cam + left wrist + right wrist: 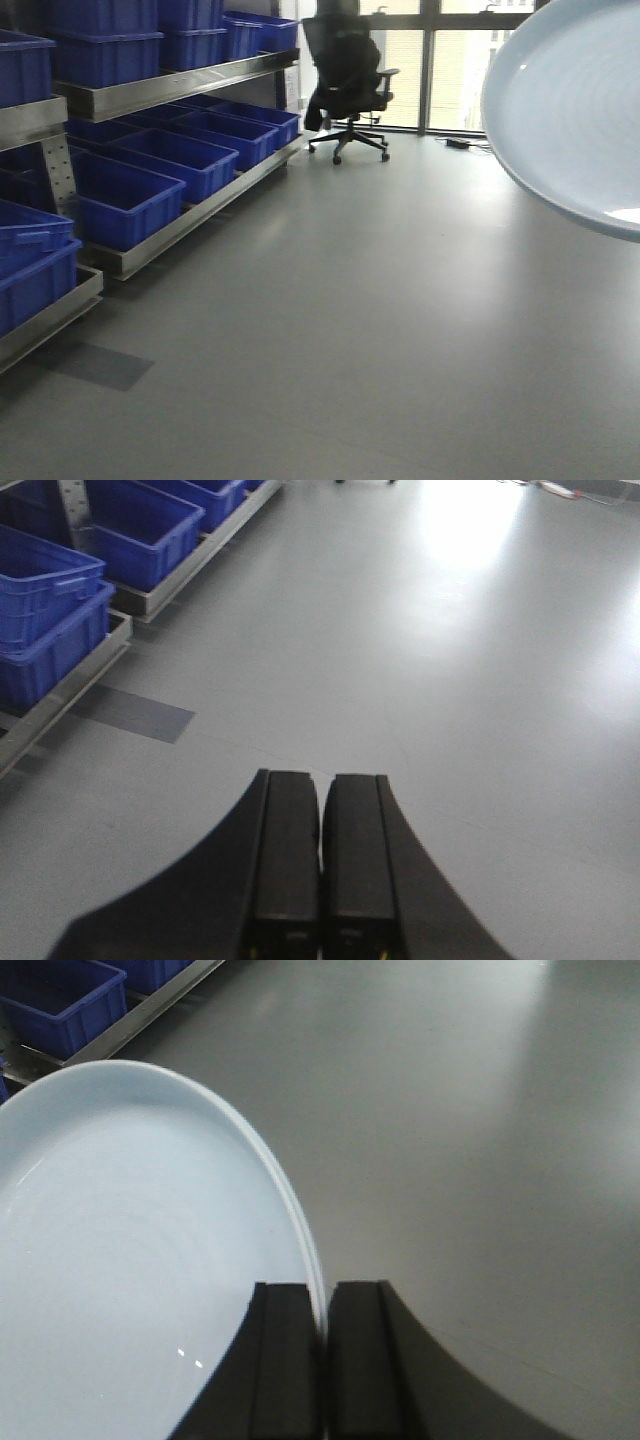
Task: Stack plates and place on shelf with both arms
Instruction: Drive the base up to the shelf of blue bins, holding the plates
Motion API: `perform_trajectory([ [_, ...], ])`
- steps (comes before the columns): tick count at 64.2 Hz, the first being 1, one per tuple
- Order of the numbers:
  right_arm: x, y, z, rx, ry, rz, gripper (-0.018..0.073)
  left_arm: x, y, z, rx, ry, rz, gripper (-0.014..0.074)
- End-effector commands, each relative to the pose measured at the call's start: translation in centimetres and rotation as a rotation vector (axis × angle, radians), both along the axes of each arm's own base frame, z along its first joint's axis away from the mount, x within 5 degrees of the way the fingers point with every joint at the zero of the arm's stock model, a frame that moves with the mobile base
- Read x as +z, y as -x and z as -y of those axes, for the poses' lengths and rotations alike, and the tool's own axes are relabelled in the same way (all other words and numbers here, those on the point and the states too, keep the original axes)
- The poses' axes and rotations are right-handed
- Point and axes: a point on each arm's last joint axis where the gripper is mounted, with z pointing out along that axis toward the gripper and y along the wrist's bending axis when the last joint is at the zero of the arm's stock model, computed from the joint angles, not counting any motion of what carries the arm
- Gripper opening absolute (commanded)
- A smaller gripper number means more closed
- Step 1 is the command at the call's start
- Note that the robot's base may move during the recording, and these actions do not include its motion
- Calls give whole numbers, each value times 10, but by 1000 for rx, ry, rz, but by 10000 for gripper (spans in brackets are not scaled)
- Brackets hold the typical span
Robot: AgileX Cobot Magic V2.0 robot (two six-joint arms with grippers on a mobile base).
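Observation:
A pale bluish white plate [130, 1260] fills the left half of the right wrist view, and my right gripper [322, 1295] is shut on its rim, held in the air above the grey floor. The same plate [575, 110] shows tilted at the upper right of the front view. My left gripper [322, 780] is shut with nothing between its fingers, hanging over bare floor. The shelf [170, 90], a steel rack, stands along the left. Neither arm shows in the front view.
Blue plastic bins [120, 200] fill the rack's levels, and some of them show at the left wrist view's upper left. A black office chair [347, 90] stands by the far windows. Grey floor [350, 330] stretches across the middle.

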Motion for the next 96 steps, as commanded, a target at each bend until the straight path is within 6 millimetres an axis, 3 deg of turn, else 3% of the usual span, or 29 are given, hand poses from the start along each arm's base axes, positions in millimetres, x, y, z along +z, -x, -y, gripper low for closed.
perform_trajectory([
  [1, 19, -2, 0, 5, -3, 136, 15, 16, -3, 2, -10, 24, 101, 84],
  [96, 19, -2, 0, 5, -3, 136, 15, 16, -3, 2, -10, 24, 101, 84],
])
